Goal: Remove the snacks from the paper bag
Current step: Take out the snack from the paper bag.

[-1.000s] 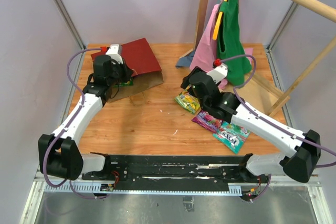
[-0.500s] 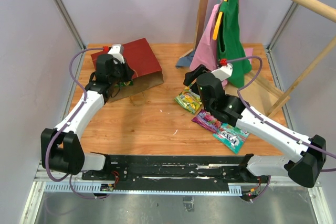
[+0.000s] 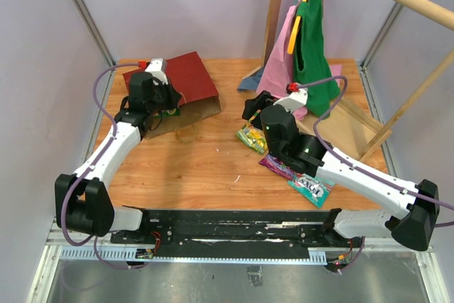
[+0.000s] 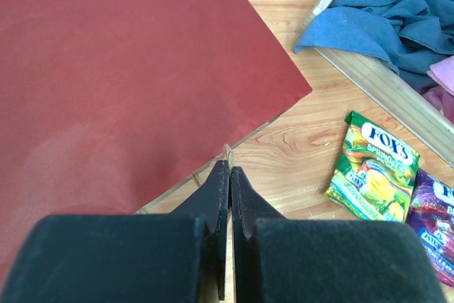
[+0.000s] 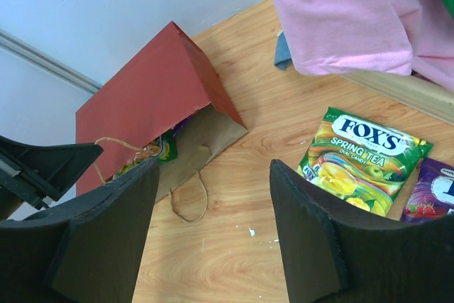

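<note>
Dark red, kraft-lined paper bag (image 3: 186,83) lies near the worktop's (image 3: 213,168) far-left corner, its lip pinched in the left tool (image 4: 228,167). A green packet (image 5: 365,157) reads "FOX'S SPRING TEA"; the right tool (image 5: 213,175) gapes wide, empty.

A robot lab cell — pale wall panels (image 3: 191,5), metal framing (image 3: 84,13), a wooden tabletop (image 3: 206,157), a black mounting rail (image 3: 227,230).

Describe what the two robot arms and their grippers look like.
The left arm and right arm have white links with black joints. A purple cable loops along each, with a red part near the wrist. The left gripper and right gripper each have two matte black fingers.
</note>
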